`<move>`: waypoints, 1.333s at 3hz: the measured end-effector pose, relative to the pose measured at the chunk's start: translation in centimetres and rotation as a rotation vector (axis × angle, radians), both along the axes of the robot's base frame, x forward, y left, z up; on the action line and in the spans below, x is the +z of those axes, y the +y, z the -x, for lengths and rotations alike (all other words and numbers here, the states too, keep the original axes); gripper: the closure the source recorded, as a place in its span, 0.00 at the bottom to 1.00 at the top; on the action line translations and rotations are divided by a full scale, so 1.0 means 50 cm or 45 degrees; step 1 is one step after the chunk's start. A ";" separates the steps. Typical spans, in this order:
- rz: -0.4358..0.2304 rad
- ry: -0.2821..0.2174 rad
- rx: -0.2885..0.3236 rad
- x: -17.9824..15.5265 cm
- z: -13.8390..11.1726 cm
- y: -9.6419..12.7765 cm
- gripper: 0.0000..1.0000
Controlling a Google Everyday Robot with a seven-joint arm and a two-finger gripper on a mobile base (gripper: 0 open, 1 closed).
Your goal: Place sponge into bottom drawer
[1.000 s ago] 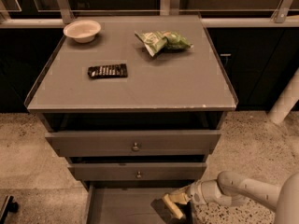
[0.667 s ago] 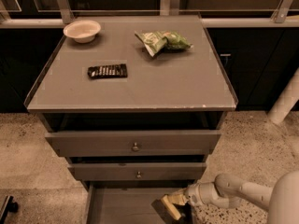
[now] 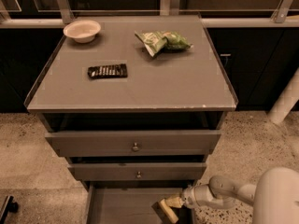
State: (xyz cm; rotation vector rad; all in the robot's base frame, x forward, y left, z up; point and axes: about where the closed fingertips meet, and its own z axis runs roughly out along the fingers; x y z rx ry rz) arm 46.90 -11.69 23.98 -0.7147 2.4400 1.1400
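Compared with a second ago, we see the gripper (image 3: 174,203) and its arm a little further left, reaching in from the right over the open bottom drawer (image 3: 119,206), and more of the robot's pale body fills the lower right corner. The gripper is closed on the sponge (image 3: 168,212), which hangs tilted at its tip, dark side to the left. The sponge is over the right part of the drawer's grey floor. At this bottom edge of the view, we cannot tell whether it touches the floor. We see nothing else in the drawer.

The pale bowl (image 3: 82,30) on the cabinet top (image 3: 154,90) looks empty. The snack bag (image 3: 163,41) and black ribbed bar (image 3: 107,71) lie where they were.
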 end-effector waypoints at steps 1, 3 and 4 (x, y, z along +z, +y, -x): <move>0.000 0.001 0.000 -0.001 0.000 0.000 0.82; 0.000 0.001 0.000 -0.001 0.000 0.000 0.36; 0.000 0.001 0.000 -0.001 0.000 0.001 0.12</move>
